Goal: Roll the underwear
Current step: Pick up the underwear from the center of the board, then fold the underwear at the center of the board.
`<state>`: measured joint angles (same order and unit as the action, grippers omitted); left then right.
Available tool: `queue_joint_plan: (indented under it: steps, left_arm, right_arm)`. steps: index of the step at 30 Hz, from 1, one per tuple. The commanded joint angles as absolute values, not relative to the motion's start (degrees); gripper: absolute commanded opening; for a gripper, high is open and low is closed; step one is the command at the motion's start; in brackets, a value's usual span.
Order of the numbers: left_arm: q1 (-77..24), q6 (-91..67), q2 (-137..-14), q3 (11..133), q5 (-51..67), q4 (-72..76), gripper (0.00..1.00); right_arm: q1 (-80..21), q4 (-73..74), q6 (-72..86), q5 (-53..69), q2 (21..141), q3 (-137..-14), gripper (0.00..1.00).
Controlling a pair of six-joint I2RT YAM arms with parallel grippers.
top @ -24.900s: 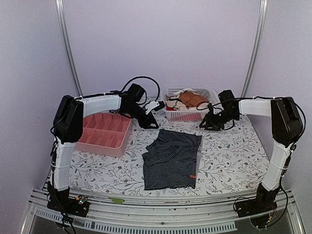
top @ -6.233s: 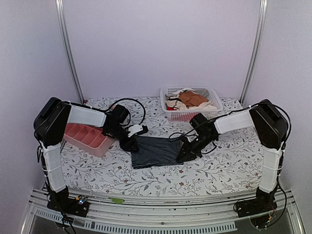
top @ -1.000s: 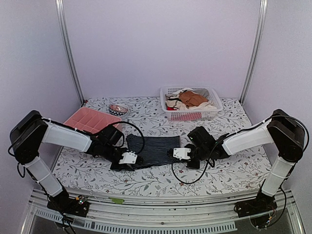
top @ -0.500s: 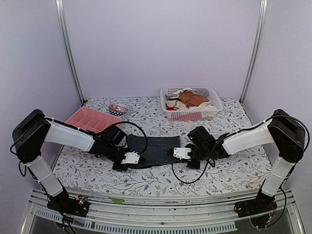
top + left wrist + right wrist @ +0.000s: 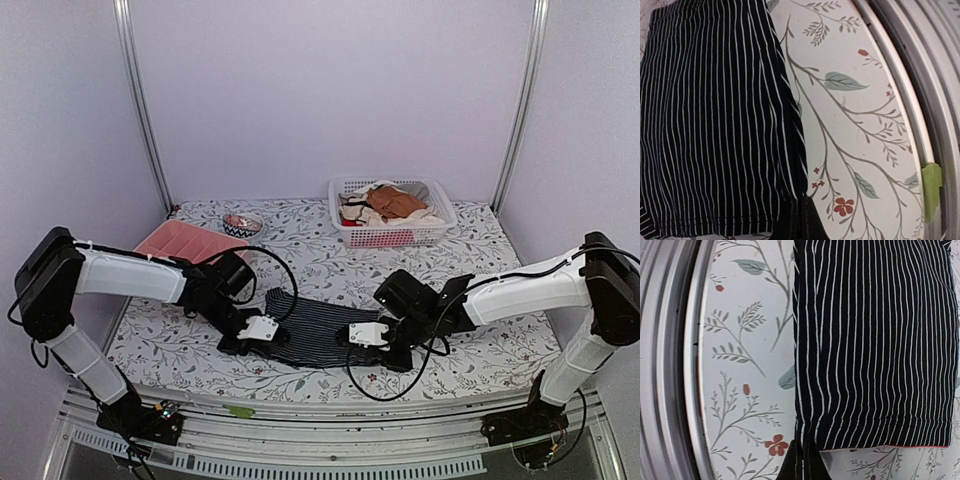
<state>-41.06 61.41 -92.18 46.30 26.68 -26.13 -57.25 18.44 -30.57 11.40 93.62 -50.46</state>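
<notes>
Basket (image 5: 437, 231) holds garments (image 5: 395, 203); left claw (image 5: 801, 220) and right claw (image 5: 799, 460) clamp underwear (image 5: 715, 115).

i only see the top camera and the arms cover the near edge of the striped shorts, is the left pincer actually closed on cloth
Observer: Yes. In the left wrist view the left pincer is shut on a hem corner of the dark navy white-striped fabric underwear.
Operator: and the right one
Observer: In the right wrist view the right pincer is shut as well, with its tips meeting at the hem corner on its side.
Operator: anything marking that hem
Observer: A thin red edge runs along the bottom of the hem next to the right pincer.
</notes>
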Motion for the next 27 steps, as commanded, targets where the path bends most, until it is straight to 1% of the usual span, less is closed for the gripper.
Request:
queue_joint_plan:
  steps: [1, 5, 9, 18, 27]
  left_arm:
    - [-40.2, 65.4, -88.2, 50.5, 32.7, -37.9, 0.00]
    - [-38.5, 66.0, -88.9, 54.0, 34.1, -42.9, 0.00]
    - [-35.9, 66.1, -91.2, 57.3, 34.8, -44.1, 0.00]
    - [-33.1, 66.7, -98.1, 64.9, 34.9, -44.1, 0.00]
    - [-30.1, 68.7, -104.4, 71.1, 33.4, -44.0, 0.00]
  right_arm:
    - [-58.7, 27.4, -23.3, 16.8, 90.5, -52.6, 0.00]
    - [-58.5, 28.5, -21.8, 17.8, 88.9, -52.6, 0.00]
    - [-56.9, 28.4, -21.0, 19.1, 89.0, -53.2, 0.00]
    - [-51.0, 30.4, -20.4, 21.3, 93.1, -59.1, 0.00]
    - [-48.2, 34.9, -20.9, 20.2, 97.8, -63.7, 0.00]
